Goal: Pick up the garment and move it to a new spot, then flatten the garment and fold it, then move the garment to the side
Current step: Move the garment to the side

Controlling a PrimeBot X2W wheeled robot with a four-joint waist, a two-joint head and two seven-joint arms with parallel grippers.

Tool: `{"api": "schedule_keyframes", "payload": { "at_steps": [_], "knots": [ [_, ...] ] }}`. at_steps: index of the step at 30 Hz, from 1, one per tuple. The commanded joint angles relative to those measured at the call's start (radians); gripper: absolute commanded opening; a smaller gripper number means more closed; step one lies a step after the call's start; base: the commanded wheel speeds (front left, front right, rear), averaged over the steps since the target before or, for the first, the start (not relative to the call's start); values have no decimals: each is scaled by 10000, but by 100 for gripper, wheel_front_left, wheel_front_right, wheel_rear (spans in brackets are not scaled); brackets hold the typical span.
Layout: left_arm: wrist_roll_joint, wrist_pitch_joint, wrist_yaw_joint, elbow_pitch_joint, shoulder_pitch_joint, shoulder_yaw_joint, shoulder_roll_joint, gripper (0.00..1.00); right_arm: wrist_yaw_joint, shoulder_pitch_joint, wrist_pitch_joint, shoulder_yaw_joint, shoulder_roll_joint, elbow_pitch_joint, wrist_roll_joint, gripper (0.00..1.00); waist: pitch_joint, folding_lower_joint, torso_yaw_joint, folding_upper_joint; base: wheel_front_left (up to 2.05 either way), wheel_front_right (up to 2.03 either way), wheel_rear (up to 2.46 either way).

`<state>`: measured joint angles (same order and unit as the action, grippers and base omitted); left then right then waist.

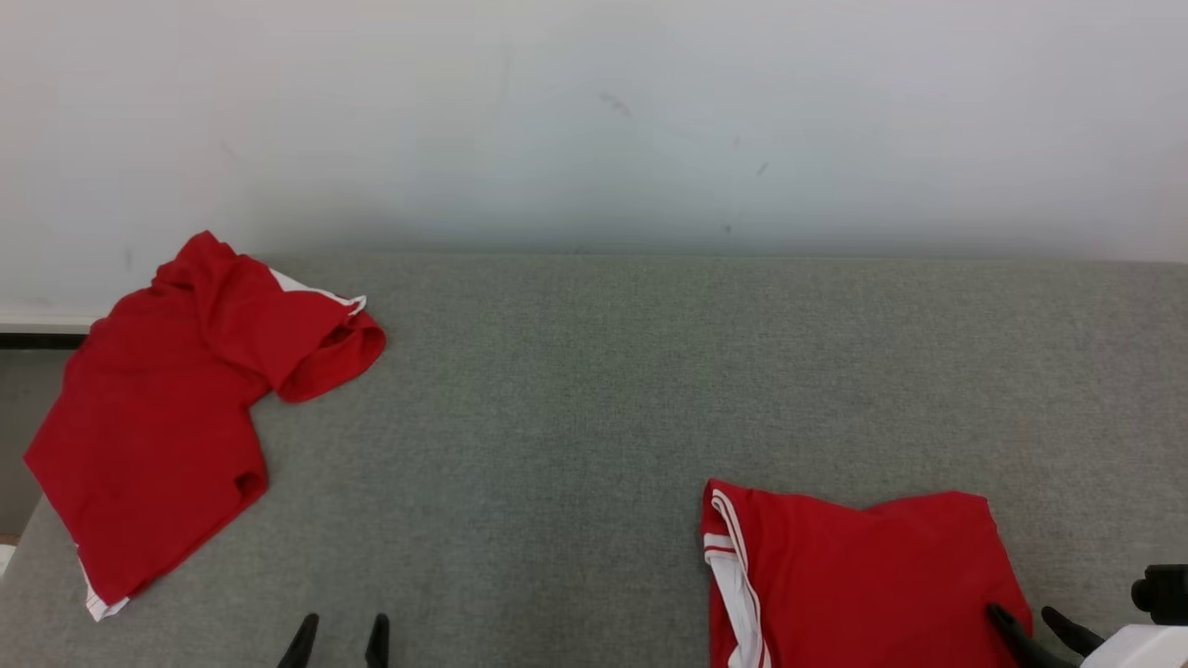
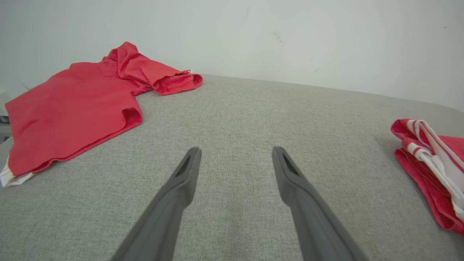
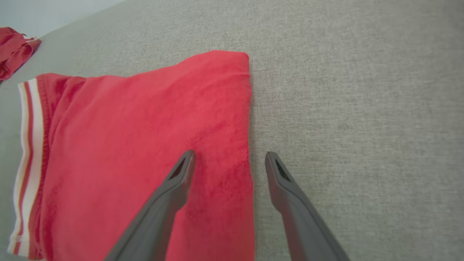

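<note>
Here's the right end effector (image 3: 229, 155), spread wide and straddling the right edge of the folded red garment (image 1: 863, 575) at the desk's (image 1: 594, 390) near-right edge — one finger over cloth, one over bare desk. The left end effector (image 2: 235, 148) is spread and empty. The loose red shirt (image 1: 158, 436) lies toward the far-left corner — nearer the left arm.
</note>
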<state>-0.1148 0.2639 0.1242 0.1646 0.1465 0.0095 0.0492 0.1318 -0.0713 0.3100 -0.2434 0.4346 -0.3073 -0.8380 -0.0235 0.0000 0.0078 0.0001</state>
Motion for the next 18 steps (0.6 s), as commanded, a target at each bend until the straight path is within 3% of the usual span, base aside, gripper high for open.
{"api": "schedule_keyframes", "payload": {
  "at_steps": [1,15,16,17,18],
  "knots": [
    [119,2,38,37,-87,35,68,100,-22,-221,69,-46,-54,-188,-156,100,-93,0,70,-1,0,0,0],
    [188,2,71,129,-499,-98,253,100,-20,-1620,130,-1095,-719,-2262,-1163,100,-537,0,431,-1,0,0,0],
    [186,2,72,145,-534,-127,249,100,-19,-1695,113,-1226,-764,-2290,-1240,81,-535,0,472,-1,0,0,0],
    [176,2,72,153,-565,-150,242,100,-8,-1761,49,-1365,-823,-2275,-1367,32,-528,0,515,-1,0,0,0],
    [150,2,73,152,-591,-178,233,100,-7,-1823,38,-1467,-895,-2243,-1528,0,-519,0,558,-1,0,0,0]
  ]
}}
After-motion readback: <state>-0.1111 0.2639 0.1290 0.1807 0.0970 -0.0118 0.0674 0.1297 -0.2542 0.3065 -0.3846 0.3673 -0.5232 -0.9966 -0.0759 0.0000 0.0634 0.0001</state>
